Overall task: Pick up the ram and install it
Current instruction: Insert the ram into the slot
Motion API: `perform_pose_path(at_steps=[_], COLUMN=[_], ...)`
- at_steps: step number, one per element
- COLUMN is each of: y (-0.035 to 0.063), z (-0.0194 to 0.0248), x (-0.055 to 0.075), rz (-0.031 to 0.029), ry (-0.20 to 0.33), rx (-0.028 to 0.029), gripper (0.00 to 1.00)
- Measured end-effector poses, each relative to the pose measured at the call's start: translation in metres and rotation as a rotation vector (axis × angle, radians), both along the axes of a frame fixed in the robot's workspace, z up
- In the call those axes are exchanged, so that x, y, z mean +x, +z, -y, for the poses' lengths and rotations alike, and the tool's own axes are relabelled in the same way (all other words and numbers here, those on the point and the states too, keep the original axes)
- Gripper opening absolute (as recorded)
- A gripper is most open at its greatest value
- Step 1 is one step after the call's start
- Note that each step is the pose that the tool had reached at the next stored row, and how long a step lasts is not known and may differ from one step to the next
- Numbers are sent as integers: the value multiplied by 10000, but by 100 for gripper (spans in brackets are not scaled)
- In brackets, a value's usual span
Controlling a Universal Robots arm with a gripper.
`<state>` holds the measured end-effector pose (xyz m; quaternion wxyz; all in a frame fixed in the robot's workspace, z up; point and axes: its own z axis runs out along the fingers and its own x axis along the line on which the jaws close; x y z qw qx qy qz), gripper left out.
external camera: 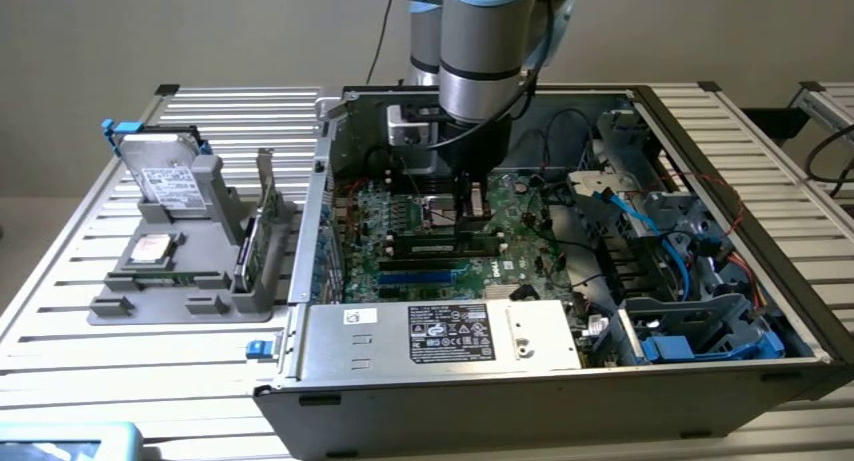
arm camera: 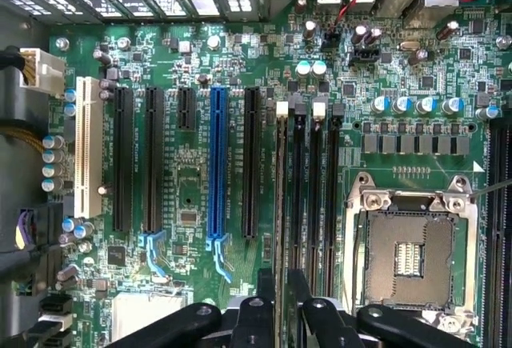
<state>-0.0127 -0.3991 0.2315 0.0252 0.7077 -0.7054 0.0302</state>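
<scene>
Straddling the ram (arm camera: pixel 281 204), the gripper (arm camera: pixel 281 280) held its jaws narrowly apart, one finger on each side of the stick; I could not tell whether they touched it. The ram stood edge-up in a black slot on the motherboard (arm camera: pixel 188 196), inside an open case (external camera: pixel 534 386) on a slatted metal table (external camera: pixel 174 381). The print on the power-supply label (external camera: pixel 451 333) was too small to read.

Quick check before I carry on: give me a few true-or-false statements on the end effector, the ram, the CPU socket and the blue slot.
1. The end effector is inside the open case, over the motherboard. True.
2. The ram lies outside the case. False: it is at the memory slots, under the end effector.
3. The CPU socket carries a cooler. False: it is bare.
4. The blue slot is empty. True.
</scene>
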Motion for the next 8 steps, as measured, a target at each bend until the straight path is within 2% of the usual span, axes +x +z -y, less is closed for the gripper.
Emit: perform_pose_path(at_steps=[5, 8], y=[58, 131], z=[0, 0], x=[63, 97], rz=[0, -2], ry=[0, 0], rx=[2, 2], gripper=[22, 22])
